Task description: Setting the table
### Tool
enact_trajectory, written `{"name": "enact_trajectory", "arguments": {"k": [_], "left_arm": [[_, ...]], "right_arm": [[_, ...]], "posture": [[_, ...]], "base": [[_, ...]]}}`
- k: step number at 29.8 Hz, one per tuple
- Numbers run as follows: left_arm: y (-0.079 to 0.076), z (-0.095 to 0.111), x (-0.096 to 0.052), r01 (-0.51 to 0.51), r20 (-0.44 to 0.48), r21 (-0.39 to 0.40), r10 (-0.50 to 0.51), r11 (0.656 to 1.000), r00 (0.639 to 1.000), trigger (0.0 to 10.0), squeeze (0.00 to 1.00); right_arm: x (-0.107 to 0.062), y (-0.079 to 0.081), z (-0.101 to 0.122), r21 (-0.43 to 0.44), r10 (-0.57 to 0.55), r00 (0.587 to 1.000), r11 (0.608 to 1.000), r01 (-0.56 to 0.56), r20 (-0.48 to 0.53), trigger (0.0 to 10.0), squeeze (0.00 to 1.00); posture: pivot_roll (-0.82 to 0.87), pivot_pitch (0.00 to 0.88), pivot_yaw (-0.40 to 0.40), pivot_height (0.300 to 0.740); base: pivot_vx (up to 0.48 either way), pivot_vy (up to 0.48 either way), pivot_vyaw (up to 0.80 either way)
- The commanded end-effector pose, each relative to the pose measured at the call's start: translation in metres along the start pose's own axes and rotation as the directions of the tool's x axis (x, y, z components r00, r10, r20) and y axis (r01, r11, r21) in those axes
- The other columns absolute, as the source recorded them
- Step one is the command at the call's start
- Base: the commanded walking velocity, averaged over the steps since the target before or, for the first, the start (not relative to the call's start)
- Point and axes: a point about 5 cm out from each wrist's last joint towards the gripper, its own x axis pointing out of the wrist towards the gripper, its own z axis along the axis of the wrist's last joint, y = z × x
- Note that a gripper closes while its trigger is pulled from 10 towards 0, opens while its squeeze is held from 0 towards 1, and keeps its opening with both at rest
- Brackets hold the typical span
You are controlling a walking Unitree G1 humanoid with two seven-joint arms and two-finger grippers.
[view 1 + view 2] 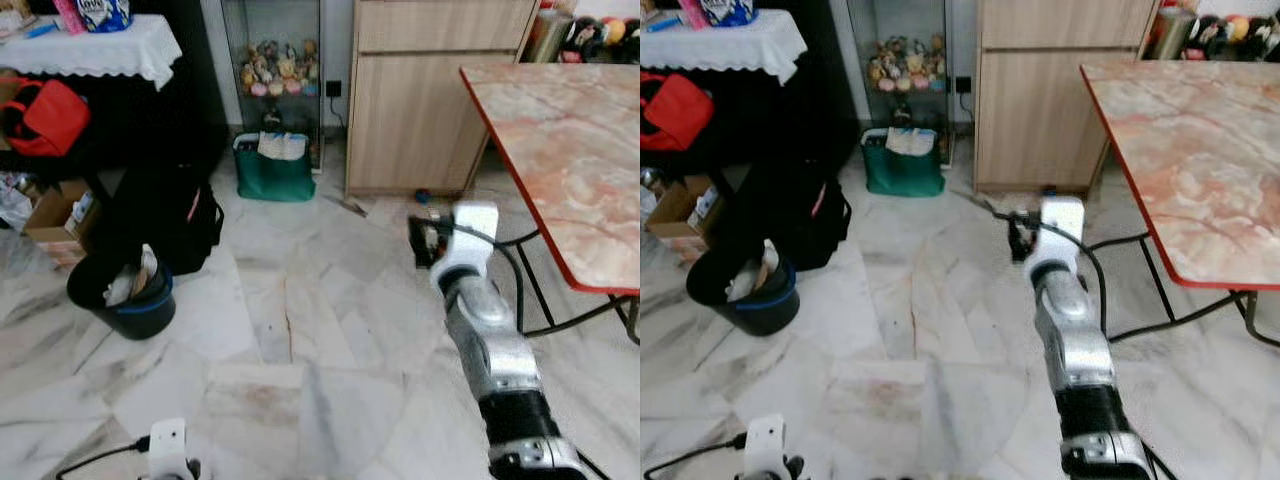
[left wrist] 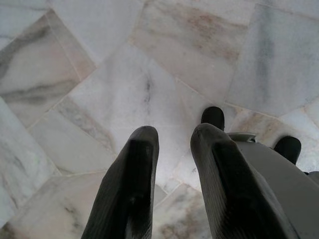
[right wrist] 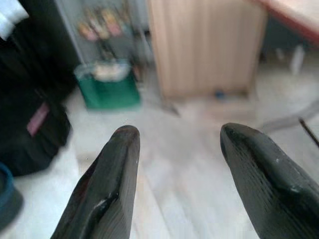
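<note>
the right gripper [image 3: 174, 164] is reaching forward at about knee-to-table height, its two black fingers [image 3: 107, 189] spread wide with nothing between them, so it is carrying nothing. through the gap it is looking toward the wooden cabinet [image 3: 204, 45] and the green bag [image 3: 109, 84] on the floor. in the head views the right arm [image 1: 485, 340] is stretching out toward 12 o'clock, its white wrist end sitting just off the near-left edge of the table [image 1: 560, 150]. my guess is that it is held out and open like this to be ready for a grasp, or because it has just let something go; the scene fits either.

the left gripper [image 2: 174, 184] is hanging low at 7 o'clock, pointing down at the marble floor [image 2: 124, 74], its fingers a narrow gap apart and empty, which reads as an idle arm.

the table, the task's thing, is standing at 2 o'clock, a pink-marbled top with a red rim on thin black legs. its long axis is running from near-right toward the far wall, roughly 5 to 12 o'clock, with its near-left edge facing the robot at a slant. the part of the top in view is lying bare; no plates or cutlery are showing on it, so whether setting is ahead or elsewhere on the top i cannot tell.

further out, a black backpack [image 1: 175, 220] and a dark bin [image 1: 125, 295] are sitting at 10 o'clock, and a glass cabinet of small figures [image 1: 275, 65] is standing at 11 o'clock.
</note>
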Motion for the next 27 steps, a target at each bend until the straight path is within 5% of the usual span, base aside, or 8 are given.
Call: {"name": "enact_trajectory", "arguments": {"k": [1,3,4,6,14,15,19,27], "left_arm": [[0.001,-0.004,-0.001,0.001,-0.016,0.019,0.0,1.0,1.0,10.0,0.0],[0.002,-0.004,-0.001,0.003,-0.016,0.02,-0.002,1.0,1.0,10.0,0.0],[0.002,-0.004,-0.001,0.003,-0.016,0.02,-0.002,1.0,1.0,10.0,0.0],[0.002,-0.004,-0.001,0.01,-0.015,0.019,-0.01,1.0,1.0,10.0,0.0],[0.002,-0.003,0.0,0.014,-0.018,0.024,-0.013,1.0,1.0,10.0,0.0],[0.002,-0.004,0.0,0.016,-0.02,0.026,-0.015,1.0,1.0,10.0,0.0],[0.002,-0.004,0.0,0.017,-0.02,0.022,-0.016,1.0,1.0,10.0,0.0],[0.001,-0.003,0.0,0.022,-0.022,0.022,-0.021,1.0,1.0,10.0,0.0]], "right_arm": [[-0.001,-0.007,-0.006,0.017,-0.019,1.0,1.0,0.019,-0.013,10.0,0.0],[-0.008,-0.018,-0.044,0.038,-0.047,0.99,0.998,0.053,-0.13,10.0,0.0],[-0.008,-0.018,-0.044,0.038,-0.047,0.99,0.998,0.053,-0.13,10.0,0.0],[-0.028,-0.029,-0.097,0.023,-0.083,0.949,0.995,0.094,-0.303,10.0,0.0],[-0.067,-0.039,-0.157,0.036,-0.119,0.853,0.987,0.159,-0.508,10.0,0.0],[-0.083,-0.038,-0.175,0.024,-0.119,0.814,0.987,0.16,-0.568,10.0,0.0],[-0.106,-0.034,-0.198,0.002,-0.105,0.763,0.99,0.138,-0.638,10.0,0.0],[-0.114,-0.03,-0.206,-0.014,-0.087,0.757,0.995,0.103,-0.648,10.0,0.0]], "posture": [[-0.09,0.105,0.023,0.74],[-0.09,0.109,0.025,0.74],[-0.09,0.109,0.025,0.74],[-0.09,0.115,0.026,0.74],[-0.09,0.118,0.029,0.74],[-0.09,0.119,0.032,0.74],[-0.08,0.116,0.027,0.74],[-0.08,0.113,0.028,0.74]], "base": [[0.0,0.0,0.0],[0.0,0.0,0.0],[0.0,0.0,0.0],[0.0,0.0,0.0],[0.0,0.0,0.0],[0.0,0.0,0.0],[0.0,0.0,0.0],[0.0,0.0,0.7]]}}
